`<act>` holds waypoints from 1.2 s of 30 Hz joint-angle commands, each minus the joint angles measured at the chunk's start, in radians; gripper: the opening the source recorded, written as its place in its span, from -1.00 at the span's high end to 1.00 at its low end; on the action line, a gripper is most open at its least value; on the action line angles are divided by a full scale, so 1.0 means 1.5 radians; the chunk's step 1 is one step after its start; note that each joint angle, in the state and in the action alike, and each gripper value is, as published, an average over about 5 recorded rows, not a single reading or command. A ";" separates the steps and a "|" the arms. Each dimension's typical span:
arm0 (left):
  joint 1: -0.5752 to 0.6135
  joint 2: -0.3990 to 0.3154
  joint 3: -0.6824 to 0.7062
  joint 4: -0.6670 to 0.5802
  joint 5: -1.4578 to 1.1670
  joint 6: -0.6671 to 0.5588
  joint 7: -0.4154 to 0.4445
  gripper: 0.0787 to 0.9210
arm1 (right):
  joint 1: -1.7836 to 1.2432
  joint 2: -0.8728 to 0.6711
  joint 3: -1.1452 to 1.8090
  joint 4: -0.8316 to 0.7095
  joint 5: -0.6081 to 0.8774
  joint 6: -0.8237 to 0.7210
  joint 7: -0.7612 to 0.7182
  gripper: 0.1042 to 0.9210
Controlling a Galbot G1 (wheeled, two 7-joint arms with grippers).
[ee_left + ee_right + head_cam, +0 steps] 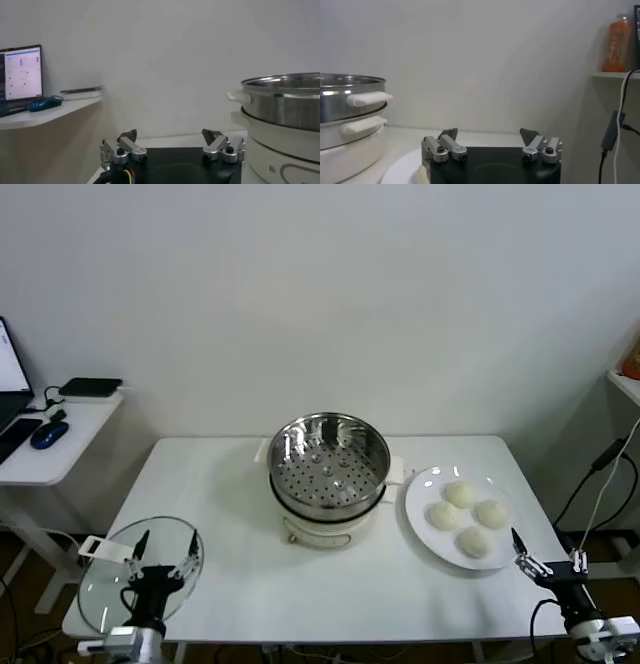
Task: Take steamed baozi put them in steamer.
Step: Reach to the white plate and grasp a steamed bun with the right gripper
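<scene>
Resting at the near left edge of the worktop (250, 584), a round glass lid (110, 574) lies flat, presumably set aside so that the steamer is left uncovered for loading. The left claw (163, 557) is parked well above that lid, its fingers spread wide and nothing held between them; it appears to be idle. At the middle of the worktop the steamer (328, 464) is seen, a shiny perforated steel basket seated on a cream-white cooker base (325, 529), empty and open at the top. Just beside it, to the right, a flat white plate (420, 524) carries the four steamed baozi (467, 518), grouped close together, none yet moved. The right claw (546, 562) is held raised at the near right corner, just beside the plate's rim, fully opened and empty. Its placement is judged to suit a first reach for the nearest bun, so the task is taken as not yet begun.
</scene>
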 commanded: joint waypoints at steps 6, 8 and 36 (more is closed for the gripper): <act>-0.009 -0.008 0.004 0.012 0.006 -0.077 0.035 -0.77 | 0.182 -0.123 -0.055 0.001 -0.040 -0.151 0.001 -0.76; -0.012 -0.009 0.006 0.017 0.014 -0.073 0.028 -0.77 | 0.240 -0.167 -0.085 -0.014 -0.052 -0.202 -0.002 -0.76; -0.031 0.018 0.019 0.072 0.003 -0.067 0.016 -0.77 | 1.189 -0.267 -1.016 -0.579 -0.341 -0.043 -0.691 -0.76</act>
